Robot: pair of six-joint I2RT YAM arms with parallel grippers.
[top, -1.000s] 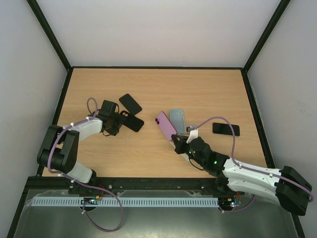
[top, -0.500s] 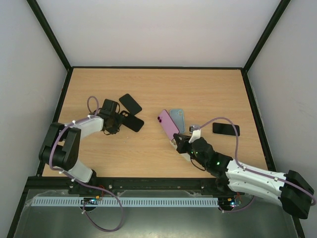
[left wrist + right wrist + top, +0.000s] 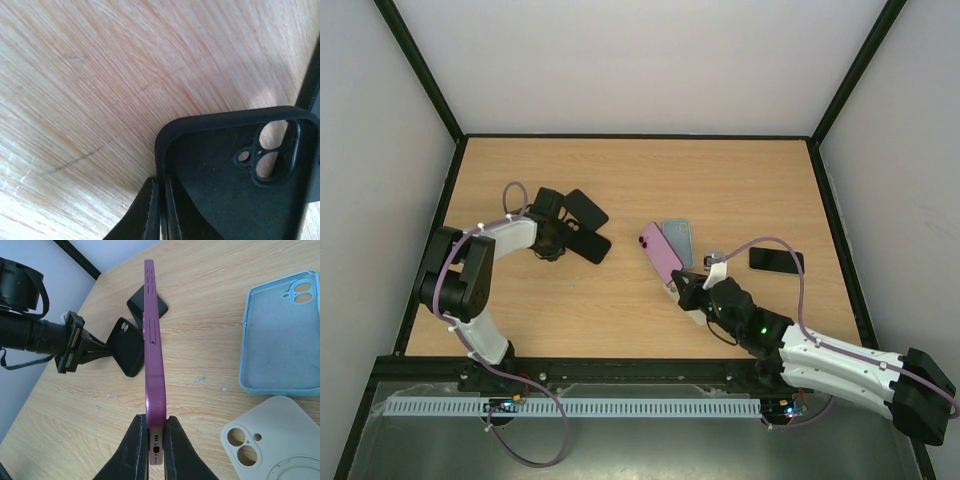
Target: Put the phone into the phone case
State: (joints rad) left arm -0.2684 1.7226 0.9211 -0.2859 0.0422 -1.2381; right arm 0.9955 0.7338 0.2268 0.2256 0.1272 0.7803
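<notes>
**Figure. Phone and case before insertion.** My left gripper (image 3: 161, 184) is closed. Its two fingers pinch one side wall of the black phone case (image 3: 225, 185), one finger inside the shell and one outside. The case shows its hollow side upward, with the camera cut-outs at the end near the fingers. It rests on or just above the table (image 3: 75, 75); I cannot tell which.

My right gripper (image 3: 155, 424) is closed on the port end of the purple phone (image 3: 151, 340). The phone is held on its edge, and its long axis runs straight out from the fingers.

The phone stands to the right of the black phone case, well apart, with bare wood between them. Its free end points past the case's right side rather than at the opening. Seen from the right wrist, the two long axes look roughly parallel.

I judge that the coming move needs two things: the phone rolled flat, screen side up, and carried leftward over the shell.

The left arm is folded low, with its forearm reaching the case from the left. The right arm stretches forward close to the table, its wrist rolled.

A blue case (image 3: 282, 335) and a white case (image 3: 265, 440) lie farther right of the black phone case than the phone does.
</notes>
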